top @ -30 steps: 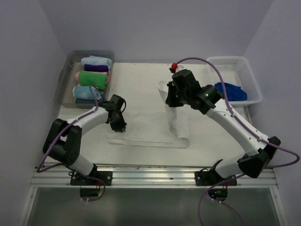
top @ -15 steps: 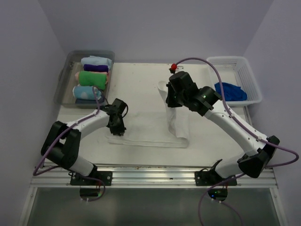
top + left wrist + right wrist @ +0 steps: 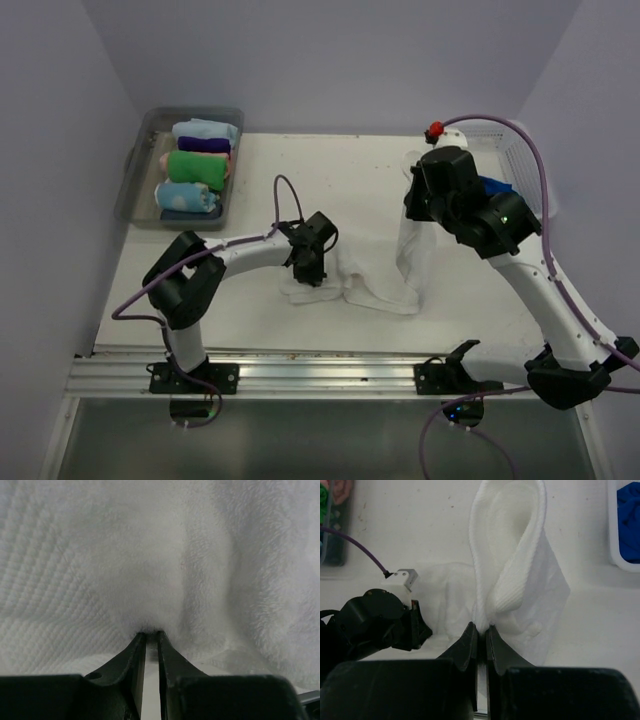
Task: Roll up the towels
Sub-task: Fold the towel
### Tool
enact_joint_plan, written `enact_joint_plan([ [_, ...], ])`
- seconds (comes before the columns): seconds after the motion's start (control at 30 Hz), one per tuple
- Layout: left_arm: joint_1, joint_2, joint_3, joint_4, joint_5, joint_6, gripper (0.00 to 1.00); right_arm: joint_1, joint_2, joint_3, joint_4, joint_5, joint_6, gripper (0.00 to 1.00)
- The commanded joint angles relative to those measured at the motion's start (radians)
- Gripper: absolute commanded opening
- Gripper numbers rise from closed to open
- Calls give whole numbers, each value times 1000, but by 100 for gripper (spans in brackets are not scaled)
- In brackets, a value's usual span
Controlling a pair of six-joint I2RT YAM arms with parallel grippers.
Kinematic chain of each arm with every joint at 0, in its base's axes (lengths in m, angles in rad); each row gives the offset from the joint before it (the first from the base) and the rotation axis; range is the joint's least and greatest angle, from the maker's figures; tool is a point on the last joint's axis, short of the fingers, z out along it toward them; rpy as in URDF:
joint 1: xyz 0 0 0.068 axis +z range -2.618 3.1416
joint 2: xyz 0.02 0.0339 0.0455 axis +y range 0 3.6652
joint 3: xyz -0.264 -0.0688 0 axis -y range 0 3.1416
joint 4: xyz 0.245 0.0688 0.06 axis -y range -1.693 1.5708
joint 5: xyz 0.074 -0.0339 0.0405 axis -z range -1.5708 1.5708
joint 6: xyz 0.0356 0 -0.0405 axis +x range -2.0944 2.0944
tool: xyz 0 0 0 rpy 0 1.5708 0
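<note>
The white towel (image 3: 375, 287) lies bunched on the table, its right end lifted into a hanging fold. My right gripper (image 3: 414, 214) is shut on that raised end; in the right wrist view the towel (image 3: 520, 580) loops up from the closed right gripper (image 3: 481, 628). My left gripper (image 3: 309, 273) is at the towel's left edge, pressing down on it; the left wrist view shows the left gripper (image 3: 152, 633) with its jaws nearly together on the white terry (image 3: 160, 555). The blue towel (image 3: 497, 187) sits crumpled in the white basket, partly behind my right arm, and its edge shows as blue cloth (image 3: 627, 520).
A clear bin (image 3: 140, 170) at the back left holds several rolled towels, among them a green one (image 3: 195, 165). The white basket (image 3: 535, 190) stands at the back right. My left arm (image 3: 375, 622) lies low just left of the raised fold.
Both arms have moved right, dragging the white towel with them. The towel has gone from lying spread flat to bunched, with its right end lifted higher.
</note>
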Motion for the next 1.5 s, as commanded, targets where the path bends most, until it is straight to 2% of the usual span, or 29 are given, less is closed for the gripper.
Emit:
enact_joint_plan([
  [0.0,-19,-5,23,24,23,5,18,1,6,61,-29,26,-36,0],
  [0.2,27,-198,67,-136,-35,122,20,1,35,57,-2,-34,-32,0],
  [0.4,217,-339,-37,-170,-23,192,21,15,63,34,58,-100,-19,0],
  [0.6,318,-343,-143,-129,0,206,19,32,86,6,95,-142,-18,0],
  [0.67,337,-338,-172,-112,3,197,17,38,86,-6,107,-153,-16,0],
  [0.7,347,-329,-195,-88,5,194,13,38,87,-12,110,-156,-16,0],
  [0.87,358,-269,-239,-29,28,165,0,52,95,-38,138,-193,-7,0],
  [1.0,358,-219,-249,43,95,159,0,90,124,-40,161,-202,0,0],
  [1.17,360,-191,-224,28,118,157,0,168,195,-3,162,-160,5,0],
  [1.37,340,-326,-184,11,94,145,0,172,178,-37,178,-118,25,0],
  [1.47,254,-341,-137,12,91,142,0,172,169,-56,173,-101,34,0],
])
